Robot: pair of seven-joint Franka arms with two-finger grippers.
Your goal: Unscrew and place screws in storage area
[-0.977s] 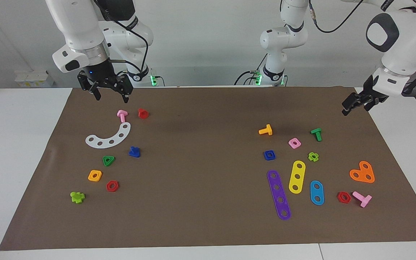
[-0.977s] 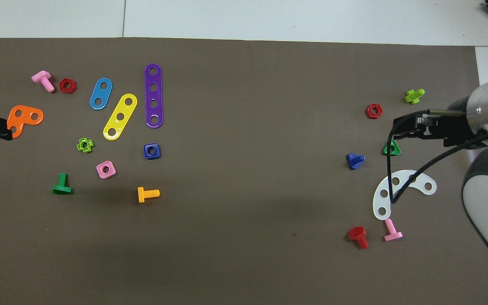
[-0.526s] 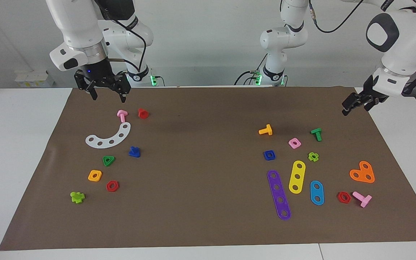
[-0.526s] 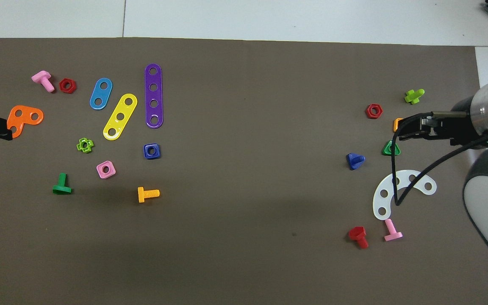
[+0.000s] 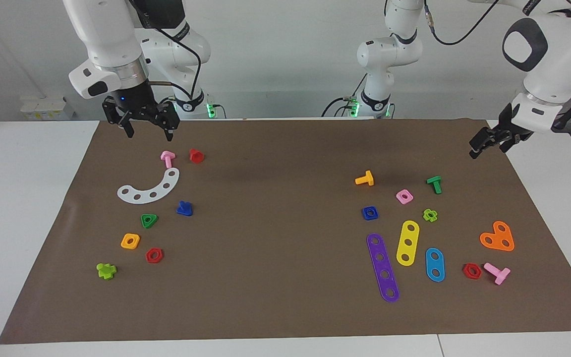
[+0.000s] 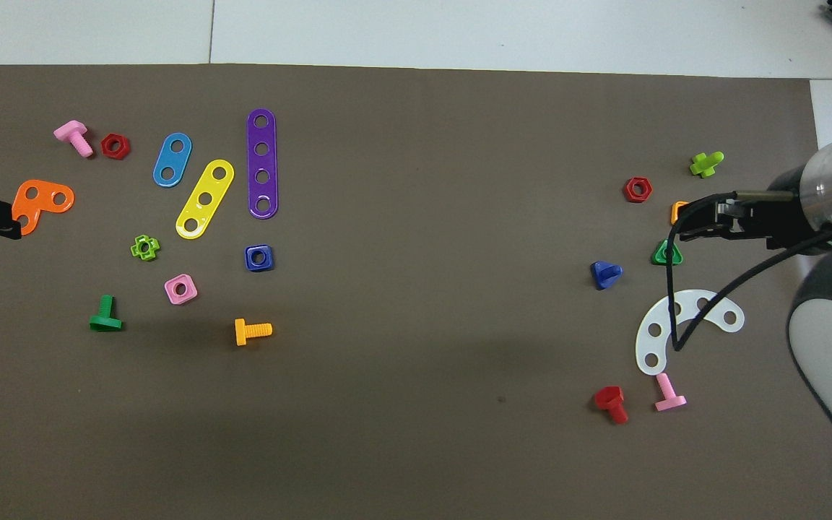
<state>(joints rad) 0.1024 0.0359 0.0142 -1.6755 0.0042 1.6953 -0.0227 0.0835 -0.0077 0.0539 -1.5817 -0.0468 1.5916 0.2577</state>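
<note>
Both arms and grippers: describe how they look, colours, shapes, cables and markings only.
Both arms are glossy white with rounded joint housings and silvery wrist rings. The right gripper is black, built of open linkage fingers, with a black cable looping alongside. The left gripper is black too; its arm carries a dark oval panel and black cables.

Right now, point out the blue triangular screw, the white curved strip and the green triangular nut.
blue triangular screw (image 5: 184, 208), facing view, on its head.
white curved strip (image 5: 147, 188), facing view, mid-arc.
green triangular nut (image 5: 149, 220), facing view, on its rim.
</note>
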